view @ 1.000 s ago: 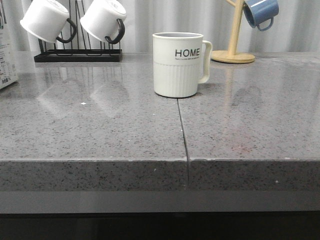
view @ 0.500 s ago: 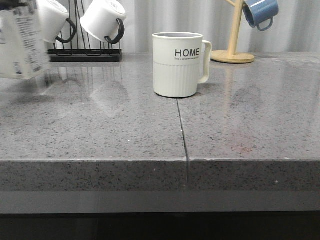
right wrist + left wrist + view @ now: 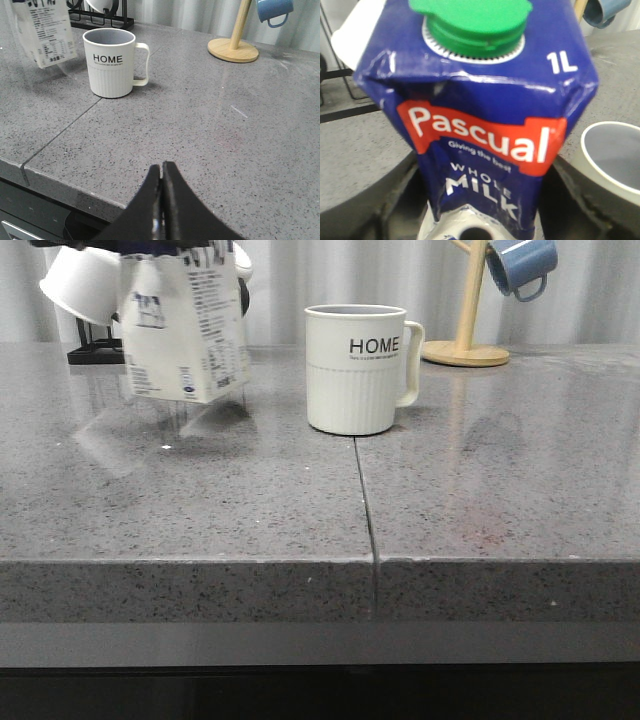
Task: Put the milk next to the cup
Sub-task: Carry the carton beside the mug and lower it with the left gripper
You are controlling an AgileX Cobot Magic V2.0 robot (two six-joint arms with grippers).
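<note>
Task is roughly midway by my read: the tall rectangular milk carton, dark blue top over a cream printed lower part point(image 3: 185, 330), is off the counter and in the air, tilted, hanging left of the cream-white ribbed ceramic mug marked HOME point(image 3: 357, 368). A clear gap sits between them, so it's carried but not placed. What's left: bring it right, level it, set it down upright on the grey speckled stone countertop point(image 3: 200, 500) just beside the mug w/o knocking it, then let go.

Left gripper point(image 3: 475, 232): the wrist cam is filled by the carton, and the dark finger bodies sit on either side of its blue upper section, so I take it as clamped on the carton; the actual pad contact is hidden behind the box, so that's inferred from it being airborne. Right gripper point(image 3: 161, 172) is idle over the near right of the counter, fingers pressed together, holding nothing.

Containers: the carton's green screw cap point(image 3: 475, 22) is on, contents unseen. The mug's interior looks grey and empty from the right wrist cam. At the far left, white mugs on a black wire rack point(image 3: 95, 350); far right, a blue mug on a wooden mug tree point(image 3: 467, 310), both tipped, insides not visible.
</note>
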